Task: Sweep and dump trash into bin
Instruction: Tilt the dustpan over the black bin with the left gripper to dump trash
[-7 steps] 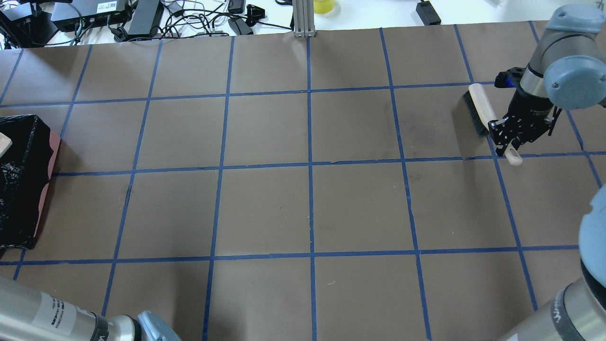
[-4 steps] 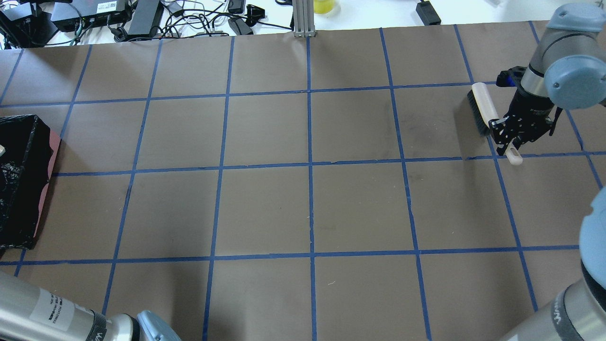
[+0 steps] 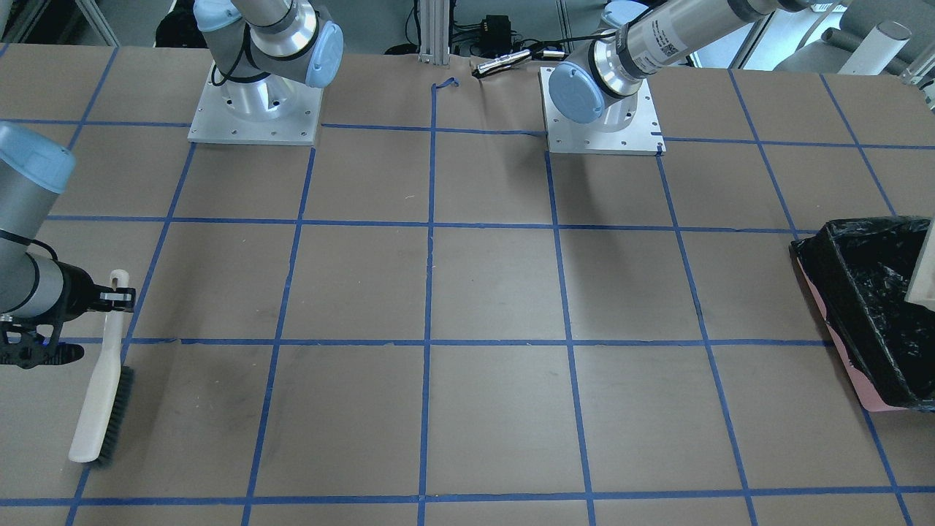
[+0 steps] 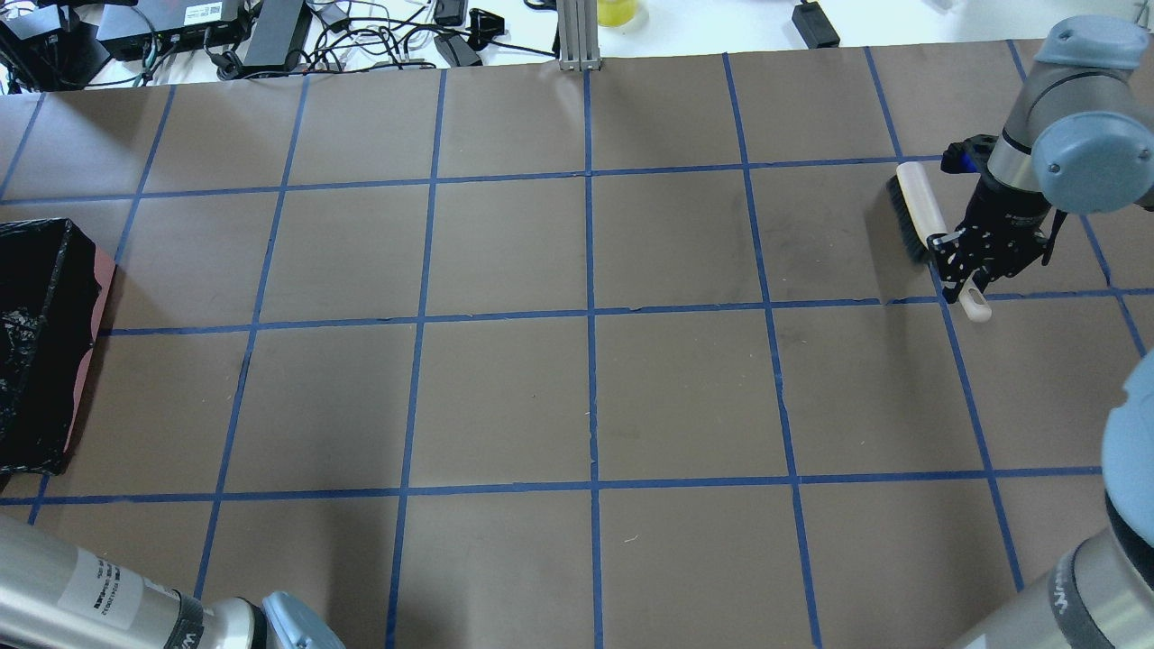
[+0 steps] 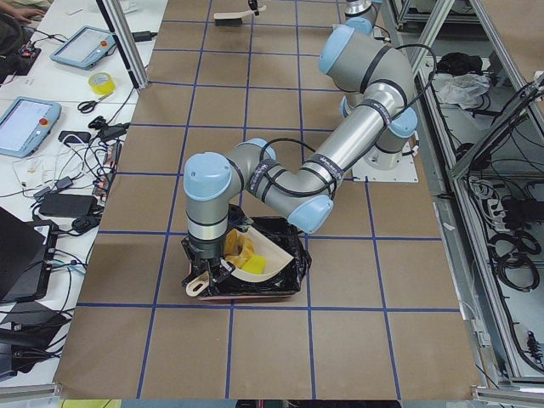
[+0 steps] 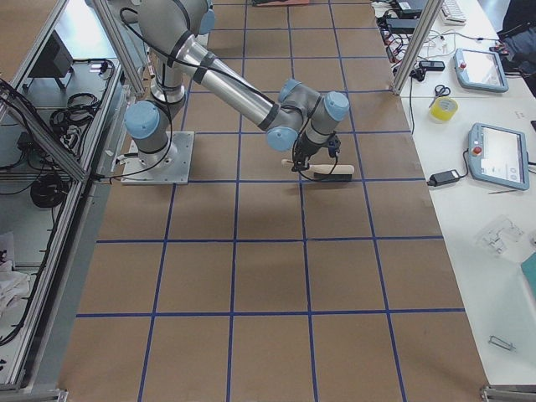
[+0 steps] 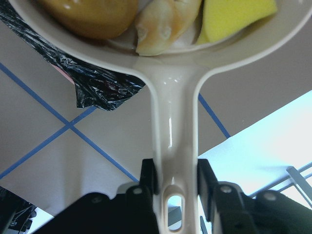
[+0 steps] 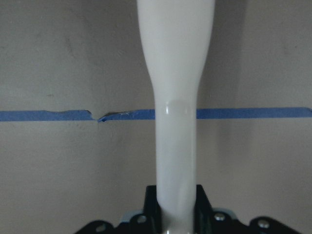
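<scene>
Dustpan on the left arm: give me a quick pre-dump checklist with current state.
1. Left pincer shut on the dustpan handle: ok.
2. All trash in the pan, namely the golden-brown lump, croissant and yellow-green wedge: ok.
3. Pan body over the bin: ok in the exterior left view. Only the handle end pokes past the bin's corner.
4. Height of the pan above the bin's lining: cannot tell.
5. Right pincer shut on the brush, at the table's opposite end from the bin: ok.
</scene>
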